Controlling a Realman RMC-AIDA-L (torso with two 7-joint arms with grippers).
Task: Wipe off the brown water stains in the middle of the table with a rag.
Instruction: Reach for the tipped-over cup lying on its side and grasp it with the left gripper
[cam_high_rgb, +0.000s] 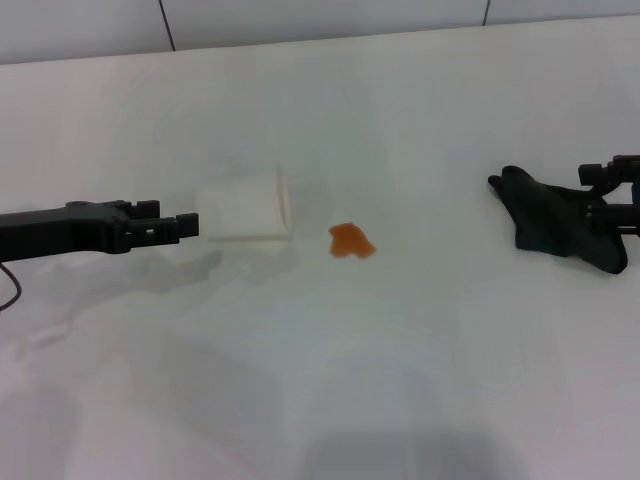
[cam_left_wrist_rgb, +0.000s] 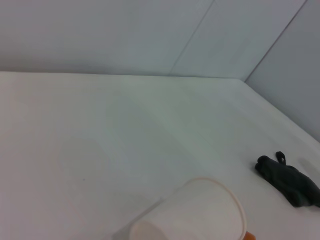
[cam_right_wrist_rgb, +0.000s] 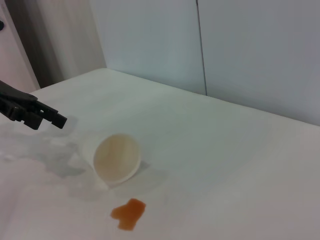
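Note:
The brown water stains (cam_high_rgb: 350, 241) are one small orange-brown blotch in the middle of the white table (cam_high_rgb: 400, 360), also in the right wrist view (cam_right_wrist_rgb: 129, 213). The dark rag (cam_high_rgb: 552, 215) lies bunched at the right side, seen far off in the left wrist view (cam_left_wrist_rgb: 291, 183). My right gripper (cam_high_rgb: 612, 203) is above the rag's right end, at the frame edge. My left gripper (cam_high_rgb: 192, 227) reaches in from the left, just short of the base of a tipped cup; the right wrist view also shows it (cam_right_wrist_rgb: 59, 120).
A pale paper cup (cam_high_rgb: 245, 205) lies on its side just left of the stain, mouth toward it (cam_right_wrist_rgb: 116, 159). A faint wet sheen (cam_high_rgb: 150, 290) spreads on the table near the cup. A wall (cam_high_rgb: 300, 15) runs along the table's far edge.

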